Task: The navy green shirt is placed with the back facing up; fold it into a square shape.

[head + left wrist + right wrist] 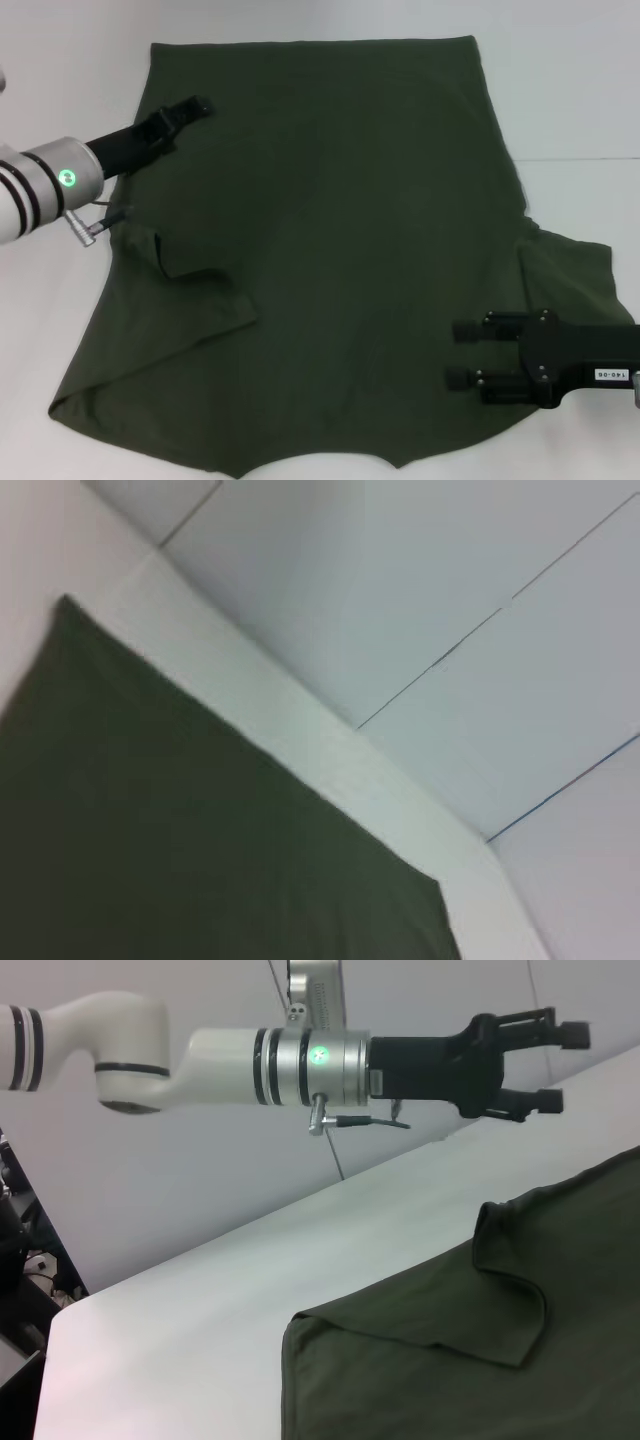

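The big dark olive-green soft fabric shirt point(330, 250) lies flat across the white surface point(580, 90), its long axis running from near edge to far edge. The left tool point(203, 104) hovers with fingers spread near the shirt's far-left corner. The right tool point(462, 354), also spread, sits by the near-right sleeve, so it's nearer that side.

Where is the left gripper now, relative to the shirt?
In the head view, the left gripper is open above the shirt's far left corner. The right gripper is over its near right part.
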{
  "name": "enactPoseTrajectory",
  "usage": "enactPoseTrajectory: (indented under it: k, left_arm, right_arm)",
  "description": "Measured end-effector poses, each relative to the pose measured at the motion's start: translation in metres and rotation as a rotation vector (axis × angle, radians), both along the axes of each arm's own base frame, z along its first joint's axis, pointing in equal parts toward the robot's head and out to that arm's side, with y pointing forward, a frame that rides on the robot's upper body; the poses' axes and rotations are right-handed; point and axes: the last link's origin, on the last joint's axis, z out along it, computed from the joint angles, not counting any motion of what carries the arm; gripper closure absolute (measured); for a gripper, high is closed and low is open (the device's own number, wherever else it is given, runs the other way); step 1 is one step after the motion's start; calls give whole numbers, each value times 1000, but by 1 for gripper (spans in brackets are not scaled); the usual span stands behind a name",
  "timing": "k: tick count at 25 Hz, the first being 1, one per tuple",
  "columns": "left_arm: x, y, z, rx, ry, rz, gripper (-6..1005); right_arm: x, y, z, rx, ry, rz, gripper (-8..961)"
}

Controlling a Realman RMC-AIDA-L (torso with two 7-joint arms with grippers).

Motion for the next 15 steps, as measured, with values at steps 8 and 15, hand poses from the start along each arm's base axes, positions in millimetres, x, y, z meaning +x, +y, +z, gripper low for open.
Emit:
enactPoseTrajectory:
  k: [8,15]
  left_arm:
    - [-18,-24,18,-43,-62,-67,54]
    - [-52,-63,21,-181,-40,-12,54]
  right_arm:
    - [0,0,0,-1,1,-10,200]
    - [1,1,0,1,-3,-12,199]
